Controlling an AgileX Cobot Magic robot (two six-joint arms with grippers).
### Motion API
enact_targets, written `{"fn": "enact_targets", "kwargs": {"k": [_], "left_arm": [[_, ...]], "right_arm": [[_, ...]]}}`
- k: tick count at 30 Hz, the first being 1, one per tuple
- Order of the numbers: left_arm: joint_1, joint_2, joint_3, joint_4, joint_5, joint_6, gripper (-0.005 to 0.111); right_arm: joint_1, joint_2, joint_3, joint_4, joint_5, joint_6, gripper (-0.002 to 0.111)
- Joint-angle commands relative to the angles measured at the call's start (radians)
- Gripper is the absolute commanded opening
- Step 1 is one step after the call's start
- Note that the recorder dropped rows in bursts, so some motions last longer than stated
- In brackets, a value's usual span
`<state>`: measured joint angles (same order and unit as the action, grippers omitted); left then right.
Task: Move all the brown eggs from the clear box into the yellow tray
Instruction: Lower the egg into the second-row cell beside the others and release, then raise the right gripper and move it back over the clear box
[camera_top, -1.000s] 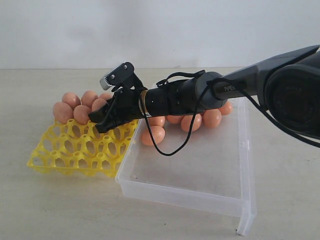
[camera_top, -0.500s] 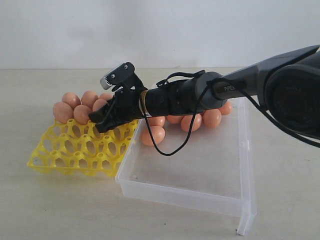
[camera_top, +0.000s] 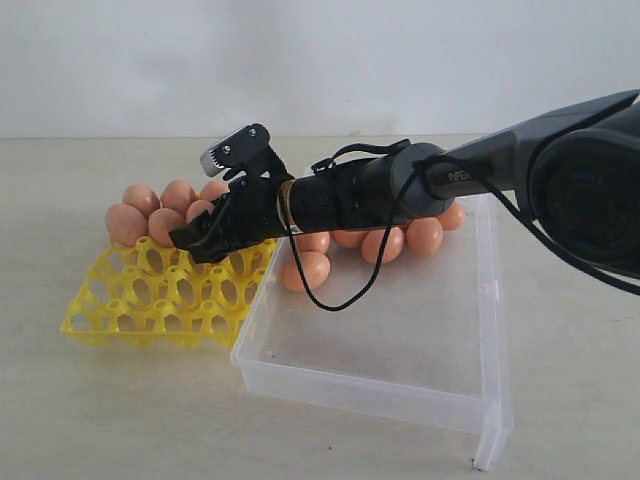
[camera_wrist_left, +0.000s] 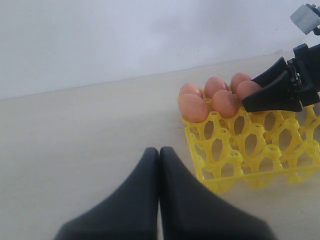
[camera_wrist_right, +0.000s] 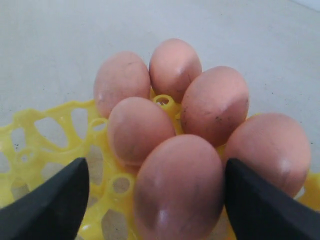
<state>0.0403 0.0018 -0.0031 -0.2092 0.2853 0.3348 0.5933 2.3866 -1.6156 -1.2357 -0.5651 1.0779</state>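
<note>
The yellow tray (camera_top: 150, 300) lies left of the clear box (camera_top: 400, 340). Several brown eggs (camera_top: 160, 225) fill the tray's far cups. More brown eggs (camera_top: 305, 270) lie along the box's far side, partly hidden behind the right arm. My right gripper (camera_top: 195, 240) reaches across over the tray's far right part. It is open, its fingers standing either side of an egg (camera_wrist_right: 177, 185) that sits in a cup, with a gap on one side. My left gripper (camera_wrist_left: 159, 150) is shut on nothing, high over the table near the tray (camera_wrist_left: 240, 150).
The tray's near rows of cups (camera_top: 140, 315) hold nothing. The near half of the box floor (camera_top: 380, 350) is bare. A black cable (camera_top: 330, 300) loops down from the right arm over the box. A pale wall stands behind the table.
The right gripper's fingers have spread apart round the egg in the tray. The tray has shifted slightly on the table.
</note>
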Motion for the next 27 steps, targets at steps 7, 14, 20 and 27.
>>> {"fn": "enact_targets", "kwargs": {"k": [7, 14, 20, 27], "left_arm": [[-0.005, -0.002, 0.003, -0.003, -0.001, -0.010, -0.004], [-0.005, -0.002, 0.003, -0.003, -0.001, -0.010, -0.004], [-0.005, -0.002, 0.003, -0.003, -0.001, -0.010, -0.004], [-0.005, -0.002, 0.003, -0.003, -0.001, -0.010, -0.004]], "right_arm": [[0.000, -0.032, -0.003, -0.031, -0.008, 0.041, 0.070], [0.000, -0.063, -0.003, -0.037, 0.010, 0.019, 0.070], [0.000, -0.076, -0.003, -0.037, -0.001, 0.009, 0.069], [0.000, -0.202, -0.003, -0.114, 0.007, 0.118, 0.023]]}}
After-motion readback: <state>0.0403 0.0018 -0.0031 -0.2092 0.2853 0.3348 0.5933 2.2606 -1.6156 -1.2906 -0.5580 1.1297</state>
